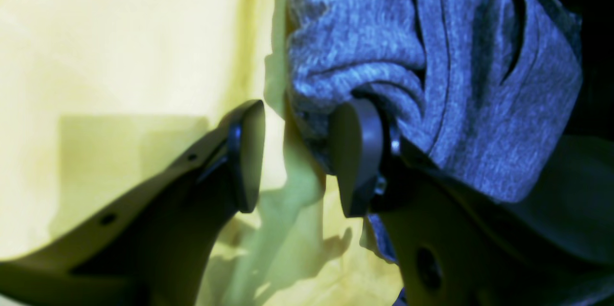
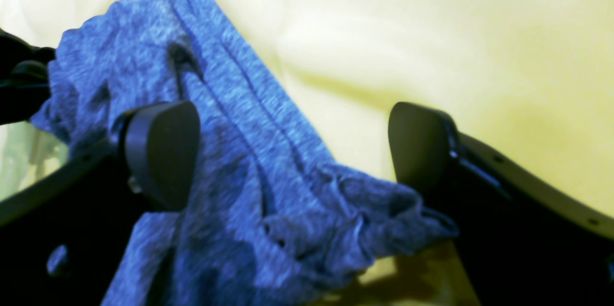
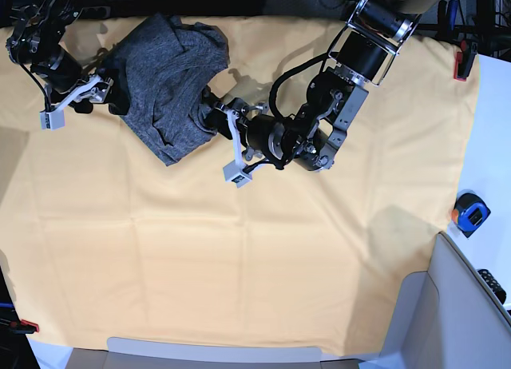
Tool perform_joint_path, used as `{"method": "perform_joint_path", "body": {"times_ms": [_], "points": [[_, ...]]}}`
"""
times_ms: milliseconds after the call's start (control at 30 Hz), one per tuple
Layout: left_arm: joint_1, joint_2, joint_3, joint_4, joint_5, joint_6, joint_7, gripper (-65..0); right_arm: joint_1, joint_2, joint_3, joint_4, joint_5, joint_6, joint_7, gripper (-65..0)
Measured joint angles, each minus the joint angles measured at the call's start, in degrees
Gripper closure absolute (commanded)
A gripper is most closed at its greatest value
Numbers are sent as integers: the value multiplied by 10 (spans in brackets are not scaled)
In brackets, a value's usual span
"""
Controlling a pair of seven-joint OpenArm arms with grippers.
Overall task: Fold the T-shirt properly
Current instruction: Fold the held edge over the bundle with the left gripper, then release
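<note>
Base view: shirt (image 3: 169, 81) bunched far left on cloth (image 3: 239, 249), flanked by left gripper (image 1: 297, 157) at its right edge and right gripper (image 2: 292, 152) at its left, both agape, gripping nothing, seemingly poised to pinch and spread.

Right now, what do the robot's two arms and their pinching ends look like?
Both arms are black, jointed metal with loose black cables. The left tool and right tool each have two dark, rounded, paddle-shaped fingers. A small white block is mounted near each wrist.
</note>
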Motion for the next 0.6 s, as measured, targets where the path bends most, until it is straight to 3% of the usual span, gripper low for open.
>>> {"method": "perform_joint_path", "body": {"times_ms": [167,333,433,600], "points": [[29,-7,-88,29,17,9,11,-260,11,1,46,37,-34,-15,-18,-622],[47,-31,-163,82,22,10,19,-260,45,0,33,73,-21,-10,-18,-621],[72,-31,-209,119,18,9,17,-260,59,7,-3,86,-25,-13,-20,-621],[161,-31,-251,168,19,7,22,-260,97,58,-148,106,-19,-13,-18,-621]]}}
